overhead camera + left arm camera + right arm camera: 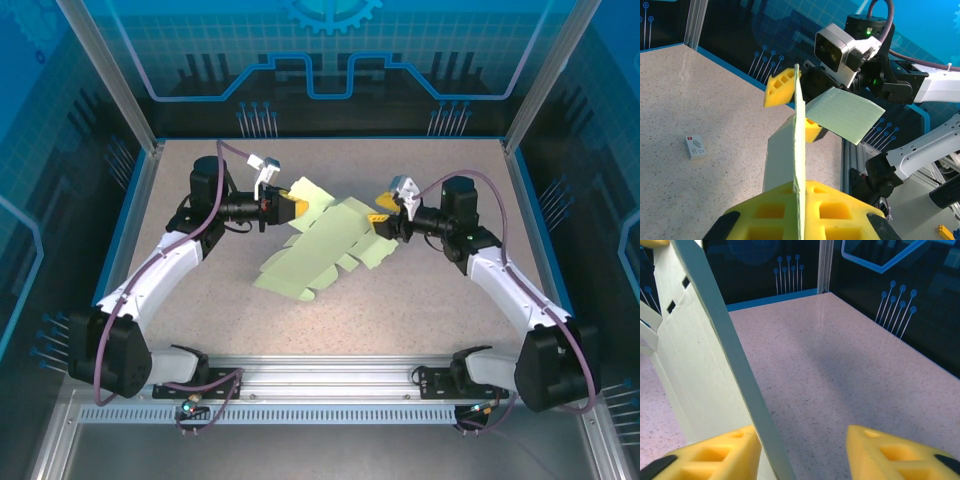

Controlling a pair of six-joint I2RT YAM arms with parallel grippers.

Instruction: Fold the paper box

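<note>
I'm clamping the flat paper box [320,250] at 11 o'clock with the left gripper [292,208]. At 2 o'clock the right gripper [383,222] is straddling it, fingers apart.

Paper box [320,252] blocks centre; table [420,320] front open.

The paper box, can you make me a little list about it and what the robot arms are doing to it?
thing: paper box, pale green card
shape: flat sheet with flaps, not yet folded into a box
place: over the middle of the table, between the two arms
left jaws: shut on one end of the sheet
right jaws: open, straddling the sheet's other end
also there: small white tag lying on the table, apart from the sheet
</note>
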